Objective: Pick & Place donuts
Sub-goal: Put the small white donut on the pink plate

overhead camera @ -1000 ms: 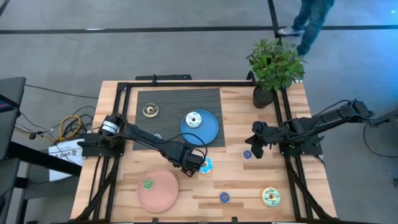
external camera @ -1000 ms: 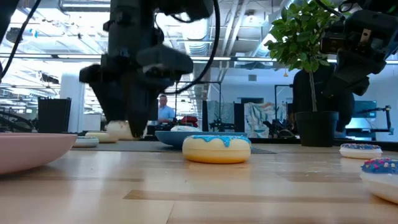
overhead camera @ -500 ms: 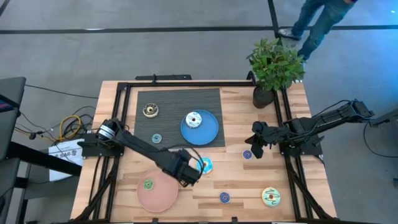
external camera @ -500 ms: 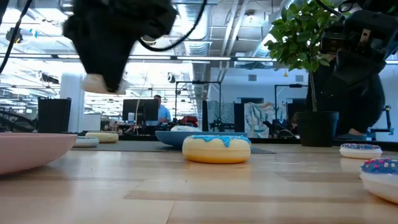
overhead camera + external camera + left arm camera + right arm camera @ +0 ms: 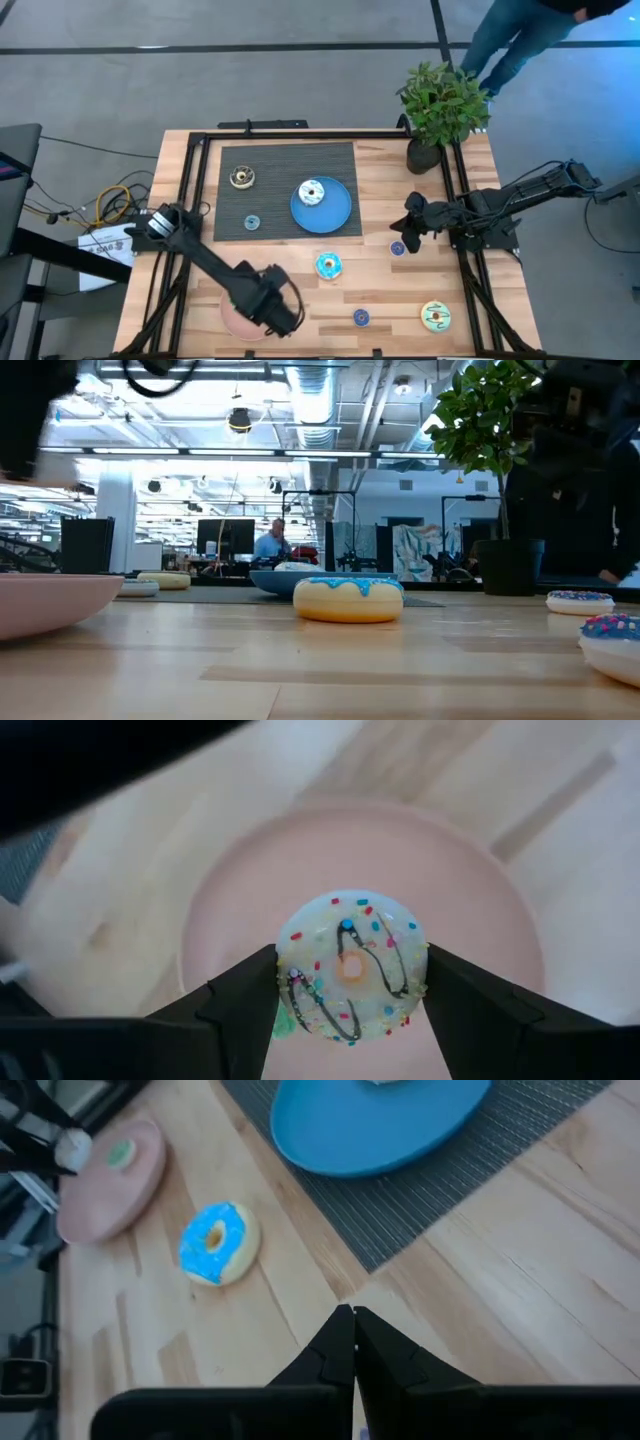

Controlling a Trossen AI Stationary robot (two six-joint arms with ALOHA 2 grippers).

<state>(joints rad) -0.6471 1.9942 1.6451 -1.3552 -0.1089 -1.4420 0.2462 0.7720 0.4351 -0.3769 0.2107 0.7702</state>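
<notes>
Since a second ago my left gripper has swung away from the blue-iced donut and now hangs over the pink plate, carrying a small white sprinkled donut pinched between its two fingers. In the left wrist view this donut hangs over the pink plate, and a sliver of a green donut peeks out from behind it, lying on that plate.

My right gripper waits well to the right of the pink plate, near a small blue donut, its fingers pressed together.

The blue-iced donut lies free on the wood, up and to the right of the pink plate. Farther right of the plate, along the near edge of the table, sit a tiny blue donut and a yellow-green one. Above the pink plate lies the dark mat, holding a blue plate with a white donut on it, a tiny teal donut and a brown-cream donut. A potted plant stands at the far right corner.
</notes>
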